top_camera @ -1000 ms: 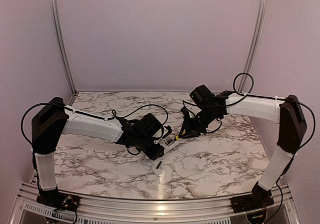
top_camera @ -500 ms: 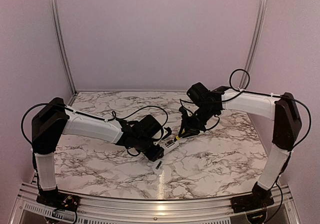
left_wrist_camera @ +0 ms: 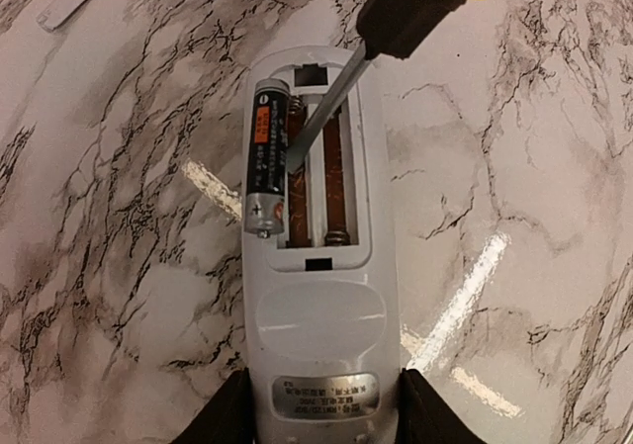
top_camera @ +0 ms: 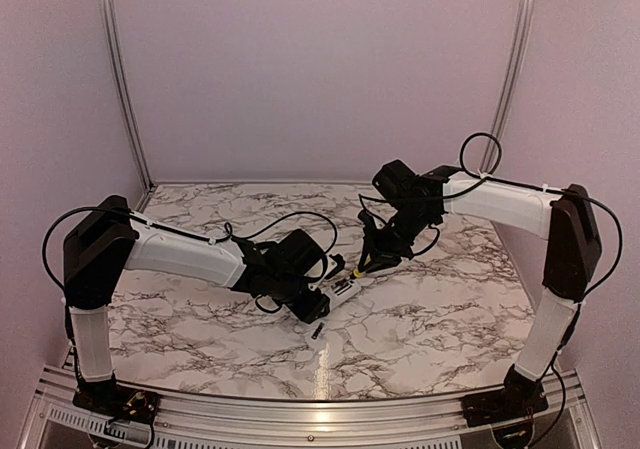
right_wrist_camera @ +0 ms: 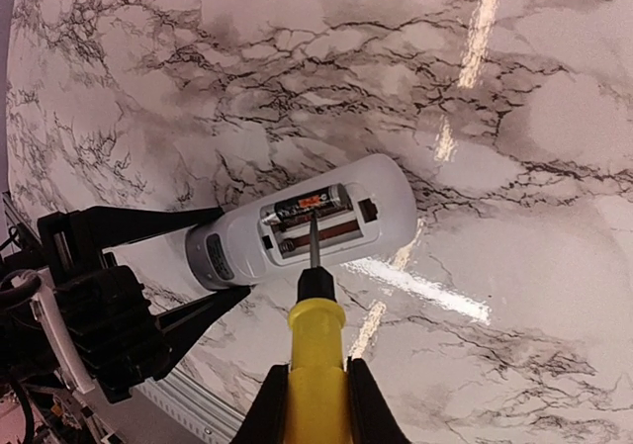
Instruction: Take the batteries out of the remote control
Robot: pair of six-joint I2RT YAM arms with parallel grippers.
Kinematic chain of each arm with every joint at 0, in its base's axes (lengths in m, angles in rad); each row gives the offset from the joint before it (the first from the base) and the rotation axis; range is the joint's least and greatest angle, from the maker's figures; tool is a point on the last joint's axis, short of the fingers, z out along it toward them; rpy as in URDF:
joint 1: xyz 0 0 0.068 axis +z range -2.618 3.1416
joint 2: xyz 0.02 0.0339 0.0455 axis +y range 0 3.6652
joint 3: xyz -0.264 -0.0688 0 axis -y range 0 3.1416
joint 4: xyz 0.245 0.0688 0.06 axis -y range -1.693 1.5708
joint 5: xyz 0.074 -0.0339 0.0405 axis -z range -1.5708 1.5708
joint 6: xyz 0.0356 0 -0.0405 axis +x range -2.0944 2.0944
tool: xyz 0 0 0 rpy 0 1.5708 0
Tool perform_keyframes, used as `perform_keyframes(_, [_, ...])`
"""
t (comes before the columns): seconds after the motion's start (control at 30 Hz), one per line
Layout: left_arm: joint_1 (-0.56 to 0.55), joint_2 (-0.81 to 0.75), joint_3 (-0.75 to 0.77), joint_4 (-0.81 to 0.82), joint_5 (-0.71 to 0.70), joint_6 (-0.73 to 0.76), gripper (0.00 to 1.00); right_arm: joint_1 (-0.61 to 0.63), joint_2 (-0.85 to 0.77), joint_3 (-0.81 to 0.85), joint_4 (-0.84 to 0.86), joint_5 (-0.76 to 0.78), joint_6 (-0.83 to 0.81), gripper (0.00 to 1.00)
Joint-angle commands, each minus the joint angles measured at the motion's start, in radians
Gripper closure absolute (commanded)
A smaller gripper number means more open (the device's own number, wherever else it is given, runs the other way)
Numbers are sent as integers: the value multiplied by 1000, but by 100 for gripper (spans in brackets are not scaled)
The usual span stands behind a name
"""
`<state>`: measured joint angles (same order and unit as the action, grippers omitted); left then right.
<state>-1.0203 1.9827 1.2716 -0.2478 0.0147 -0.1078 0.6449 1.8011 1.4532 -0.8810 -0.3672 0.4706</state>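
- Shifting inward since a second ago, the right arm is bringing its tool tip onto the remote, while the left arm is keeping its place.
- Yellow-handled, black-collared, steel-bladed screwdriver (right_wrist_camera: 315, 315): it is angling down into the open battery bay, blade end appearing to press on the right flank of the remaining cell, evidently to lever it out.
- Right gripper (right_wrist_camera: 315, 373): it is clamping both fingers tight on the yellow handle, keeping the blade stiff for prying.
- Black cylindrical battery (left_wrist_camera: 267, 157) with an orange label: it is sitting askew in the left bay, its silver end riding over the compartment's left rim, just left of the blade and touching it.
- Slim white plastic remote control (left_wrist_camera: 316, 306): it is lying compartment-up on the table; the right bay is showing only its bare brown floor.
- Left gripper (left_wrist_camera: 326, 409): it is pinching the remote's near end from both sides, bracing it against the levering.
- Small dark cylinder (top_camera: 317, 331): it is lying loose near the left gripper, probably the other cell, already out.
- Grey-veined white marble-patterned table (top_camera: 450, 309): it is carrying everything.
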Motion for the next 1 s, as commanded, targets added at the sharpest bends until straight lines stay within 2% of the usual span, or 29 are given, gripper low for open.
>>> perform_keyframes(0.0, [-5, 31, -6, 35, 20, 6, 100, 7, 16, 59, -15, 15, -8, 100])
perform_keyframes(0.5, [-5, 38, -9, 39, 20, 9, 100, 7, 11, 88, -53, 21, -17, 100])
perform_keyframes(0.67, [-5, 28, -9, 42, 16, 5, 100, 6, -7, 121, -94, 70, -24, 100])
perform_keyframes(0.97, [-3, -104, -70, 48, -39, -14, 100, -33, -95, 162, -129, 149, -6, 100])
